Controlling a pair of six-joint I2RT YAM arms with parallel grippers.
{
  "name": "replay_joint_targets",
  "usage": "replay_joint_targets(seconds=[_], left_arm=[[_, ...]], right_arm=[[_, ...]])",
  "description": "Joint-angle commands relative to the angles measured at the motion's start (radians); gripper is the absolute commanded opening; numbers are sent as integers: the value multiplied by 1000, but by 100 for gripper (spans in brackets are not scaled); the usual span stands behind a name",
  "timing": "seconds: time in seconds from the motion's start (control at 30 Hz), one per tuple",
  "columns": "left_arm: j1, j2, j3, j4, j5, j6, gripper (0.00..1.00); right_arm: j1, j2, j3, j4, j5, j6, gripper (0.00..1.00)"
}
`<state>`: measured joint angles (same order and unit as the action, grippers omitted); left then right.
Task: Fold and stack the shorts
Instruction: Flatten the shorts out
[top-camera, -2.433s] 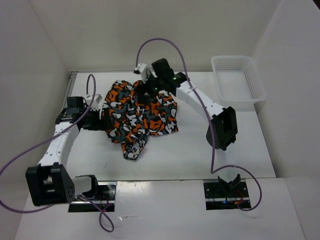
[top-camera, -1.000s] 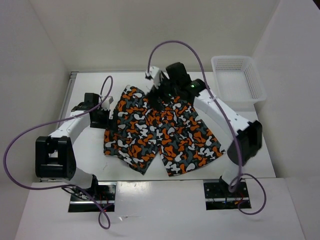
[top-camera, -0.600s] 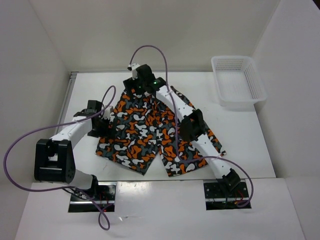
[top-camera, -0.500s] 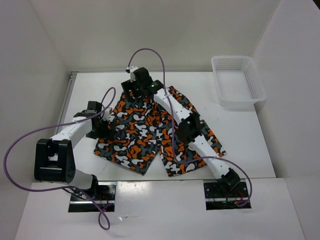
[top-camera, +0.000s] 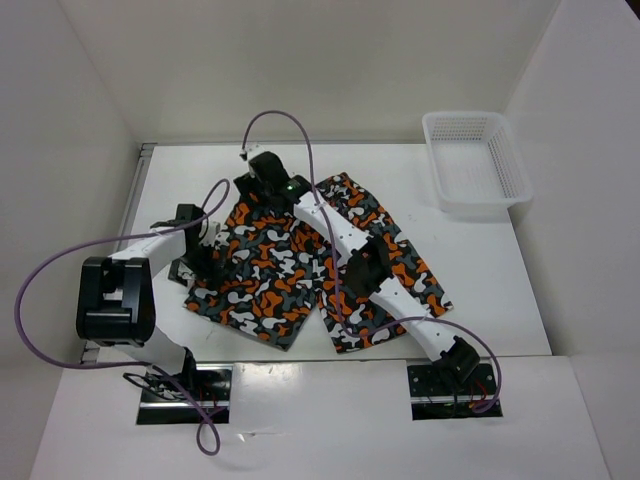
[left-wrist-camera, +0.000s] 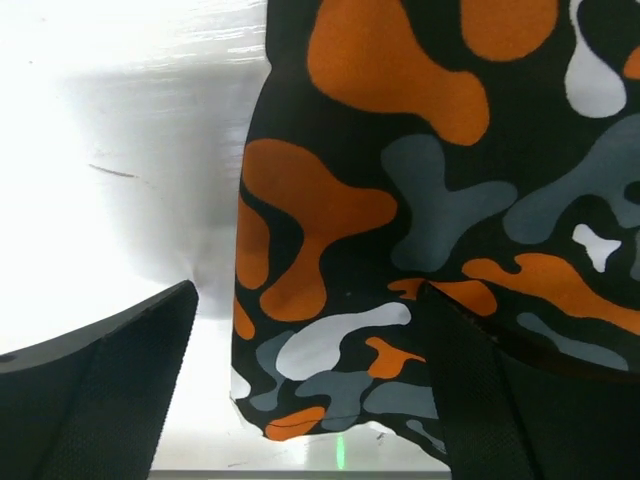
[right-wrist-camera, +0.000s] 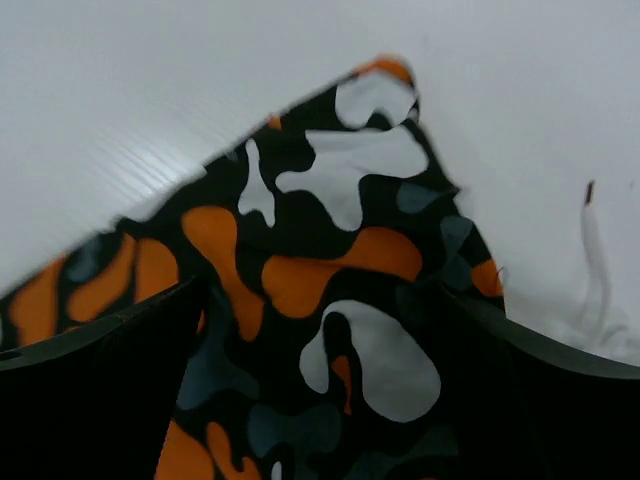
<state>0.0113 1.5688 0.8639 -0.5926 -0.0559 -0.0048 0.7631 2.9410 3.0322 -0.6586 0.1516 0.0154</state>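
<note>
Under the spread left tool (left-wrist-camera: 308, 295), the shorts (left-wrist-camera: 440, 190).

Right arm (top-camera: 322, 216) stretched far forward, left arm (top-camera: 150, 245) bent inward; left fingers (left-wrist-camera: 110, 370) and right fingers (right-wrist-camera: 90, 400) spread wide.

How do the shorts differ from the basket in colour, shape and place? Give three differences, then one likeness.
The shorts are blotched orange, black, grey and white; the basket is plain white mesh. The shorts lie spread flat; the basket stands with raised walls. The shorts are mid-table; the basket is at the far right corner. Both rest on the white table.
</note>
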Motion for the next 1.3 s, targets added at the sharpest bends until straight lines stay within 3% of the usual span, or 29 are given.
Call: replay_joint_targets(seconds=[0.0, 0.03, 0.1, 0.13, 0.17, 0.2, 0.27, 0.3, 0.43, 0.6, 0.77, 0.87, 1.0, 1.1, 1.17, 1.2, 1.23, 1.27], left_arm=[[1, 85, 12, -36, 2, 5, 95], [1, 98, 21, -45, 13, 5, 89], [1, 120, 34, -55, 36, 5, 77], [1, 129, 44, -55, 63, 5, 64], [1, 141, 44, -67, 79, 5, 58], [1, 142, 55, -67, 90, 5, 52], [1, 132, 55, -67, 105, 5, 41], [1, 120, 66, -76, 105, 5, 30], [1, 73, 106, -76, 68, 5, 5], [1, -1, 257, -114, 4, 5, 3], [1, -70, 570, -161, -27, 5, 2], [-51, -116, 670, -209, -50, 5, 2], [-143, -150, 788, -260, -59, 5, 2], [-207, -150, 826, -269, -50, 5, 2], [-241, -150, 827, -279, -27, 5, 2], [-241, -150, 836, -279, -27, 5, 2], [-252, -159, 836, -279, -10, 5, 2], [-252, -159, 836, -288, -1, 5, 2]], right_arm=[[-5, 40, -35, -131, 30, -28, 96], [-5, 40, -35, -147, 17, -19, 96], [-5, 40, -35, -170, -26, -19, 80], [4, 40, -35, -183, -26, -19, 71], [4, 40, -35, -184, -38, -19, 59], [4, 40, -35, -184, -38, -19, 32], [4, 40, 3, -184, -38, -19, 11], [4, 40, 25, -184, -17, -19, 0], [4, -2, 108, -179, 60, 32, 0], [-16, -138, 108, -138, 161, 32, 0], [-87, -382, 108, -174, 204, 32, 0], [-145, -526, 108, -239, 165, 23, 0], [-114, -730, 93, -347, 131, -6, 0], [-21, -949, -102, -332, 47, -79, 0], [-21, -1081, -353, -332, -58, -110, 0], [-21, -1241, -472, -332, -126, -150, 0], [-21, -1328, -736, -323, -150, -161, 0], [-21, -1412, -866, -323, -179, -173, 0]])
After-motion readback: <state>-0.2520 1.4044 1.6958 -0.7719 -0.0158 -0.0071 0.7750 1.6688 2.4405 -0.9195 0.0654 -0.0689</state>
